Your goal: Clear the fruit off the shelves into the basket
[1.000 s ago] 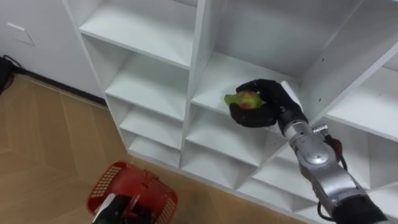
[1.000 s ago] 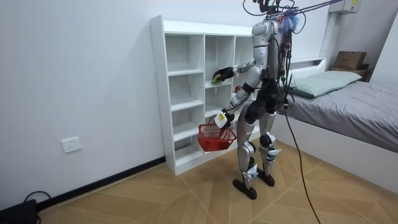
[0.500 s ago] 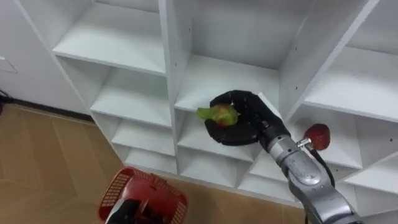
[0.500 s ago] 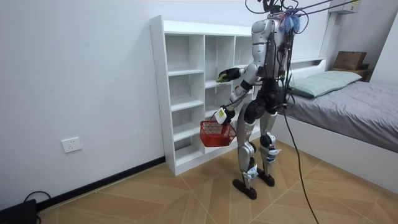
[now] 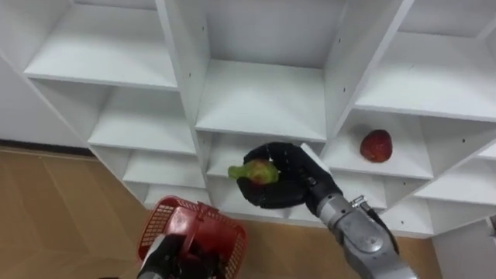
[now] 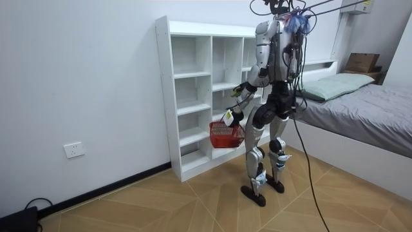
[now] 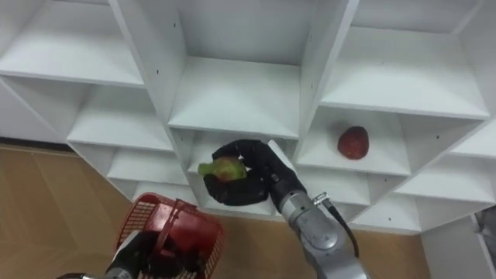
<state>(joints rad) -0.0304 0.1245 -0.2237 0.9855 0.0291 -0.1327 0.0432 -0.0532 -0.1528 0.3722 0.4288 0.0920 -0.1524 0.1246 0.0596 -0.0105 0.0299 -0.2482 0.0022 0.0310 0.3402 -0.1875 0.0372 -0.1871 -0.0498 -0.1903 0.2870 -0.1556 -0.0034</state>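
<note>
Showing a yellow-green skin with a reddish blush on one side, the fruit is small and roundish, with a paler green tip poking out toward the robot's left. It sits in the right hand, whose dark fingers are curled round it from below and behind, so much of its surface is covered. Hand and fruit are out in front of the white closet, before the middle column of compartments and below that column's broad shelf, touching no shelf. A second fruit, the red fruit, round and dark red with a dull skin, lies alone on a shelf in the compartment just to the right of the column, well apart from the hand. Lower and to the left, the red basket of open plastic mesh hangs over the wooden floor. The left hand is at its near rim with fingers closed on the handle, and in the room view the basket hangs from that hand beside the robot's thigh. There the robot stands upright facing the closet, with a bed behind it toward the room view's right and a wall socket low on the wall at the room view's left.
</note>
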